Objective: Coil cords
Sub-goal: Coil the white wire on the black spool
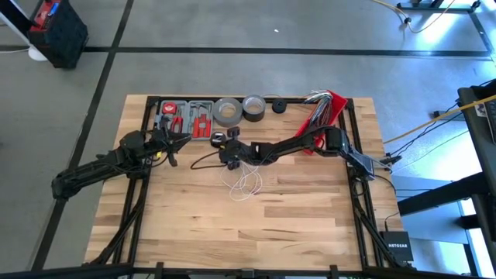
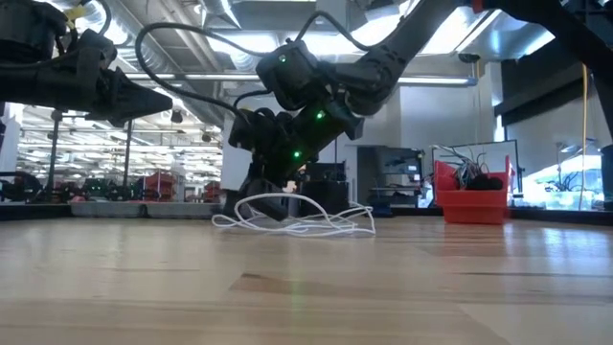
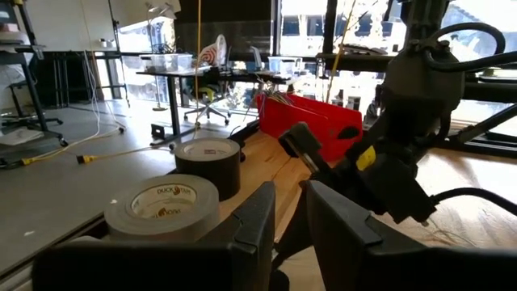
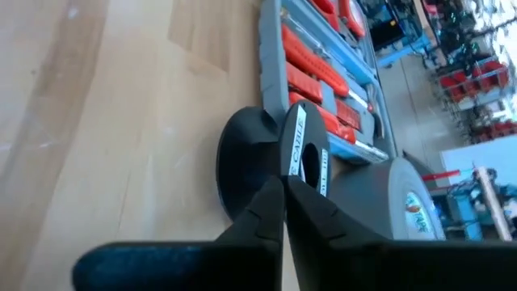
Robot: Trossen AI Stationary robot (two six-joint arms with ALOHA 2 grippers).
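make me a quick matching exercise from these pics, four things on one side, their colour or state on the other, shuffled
Things:
1. cord
2. bin
3. right end effector
4. tool case

Colour or state:
A. red, at the table's far right corner
B. shut
C. white, lying in loose loops on the wood
D. grey tray holding red-handled tools

Pairs: 1-C, 2-A, 3-B, 4-D

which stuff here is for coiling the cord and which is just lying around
For the job:
white cord, loose on the table
right claw, shut, down at the small black spool

Lying about:
tool tray
two tape rolls
red bin
left claw, waiting at the table's left side
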